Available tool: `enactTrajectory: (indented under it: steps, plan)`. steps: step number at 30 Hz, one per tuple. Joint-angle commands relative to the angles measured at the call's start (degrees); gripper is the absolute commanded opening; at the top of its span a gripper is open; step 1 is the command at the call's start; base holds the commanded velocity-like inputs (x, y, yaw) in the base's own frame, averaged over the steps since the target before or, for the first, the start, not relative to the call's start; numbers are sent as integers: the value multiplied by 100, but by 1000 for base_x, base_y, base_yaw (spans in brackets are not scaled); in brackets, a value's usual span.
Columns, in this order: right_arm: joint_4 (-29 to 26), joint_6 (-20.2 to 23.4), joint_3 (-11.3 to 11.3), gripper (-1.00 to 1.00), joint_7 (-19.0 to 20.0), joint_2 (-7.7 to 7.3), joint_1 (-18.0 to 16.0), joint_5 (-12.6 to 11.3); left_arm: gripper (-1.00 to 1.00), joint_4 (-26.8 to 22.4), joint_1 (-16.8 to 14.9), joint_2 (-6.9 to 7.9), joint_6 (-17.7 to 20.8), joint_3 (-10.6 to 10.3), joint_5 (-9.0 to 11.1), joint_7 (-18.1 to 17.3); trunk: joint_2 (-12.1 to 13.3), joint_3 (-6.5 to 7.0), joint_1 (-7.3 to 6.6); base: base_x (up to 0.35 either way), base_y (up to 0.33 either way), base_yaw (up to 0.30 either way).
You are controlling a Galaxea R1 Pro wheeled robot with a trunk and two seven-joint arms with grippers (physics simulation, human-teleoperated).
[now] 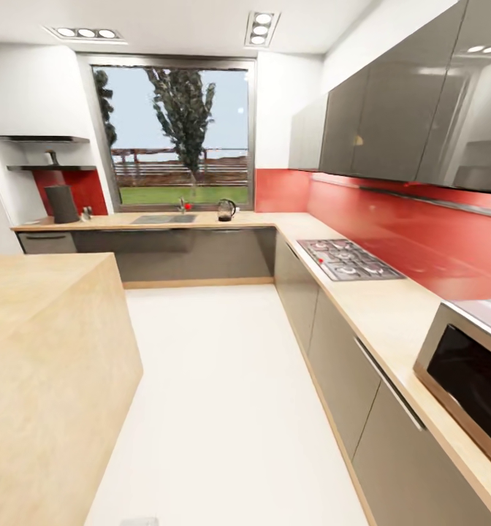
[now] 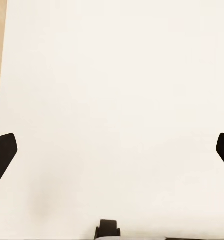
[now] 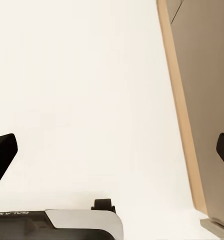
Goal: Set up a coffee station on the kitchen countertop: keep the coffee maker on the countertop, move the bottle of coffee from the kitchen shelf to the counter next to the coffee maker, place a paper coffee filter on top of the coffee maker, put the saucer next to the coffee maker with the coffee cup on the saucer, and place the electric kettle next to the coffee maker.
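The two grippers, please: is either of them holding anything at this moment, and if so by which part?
Nothing is held. The left gripper and right gripper both stand open, with only pale floor between the left fingertips, and floor, wooden plinth and cabinet front between the right.

Far countertop (image 1: 202,219): under the window (image 1: 176,135), ahead of the robot.
Electric kettle (image 1: 226,210): on far countertop, right of the sink (image 1: 164,218).
Coffee maker (image 1: 61,204): far-left end, below the shelves (image 1: 44,153).
Hob (image 1: 348,259): on the right counter run.
Microwave (image 1: 468,372): nearer, same run.
Island (image 1: 48,365): left, near.
Both wrists: over the floor (image 2: 117,100).
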Motion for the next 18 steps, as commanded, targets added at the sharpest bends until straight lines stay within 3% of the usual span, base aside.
enactTrajectory:
  steps: [1, 18]
  plan:
    - [-3, -12, -7, 100, 3, 1, -2, 1, 100, 5, -5, -2, -19, 27, 4, -6, -11, -12, 7, 336, 0, 0]
    - [-2, -12, -8, 100, -5, 1, -2, 1, 100, 5, -5, -2, -19, 27, 4, -6, -11, -12, 7, 336, 0, 0]
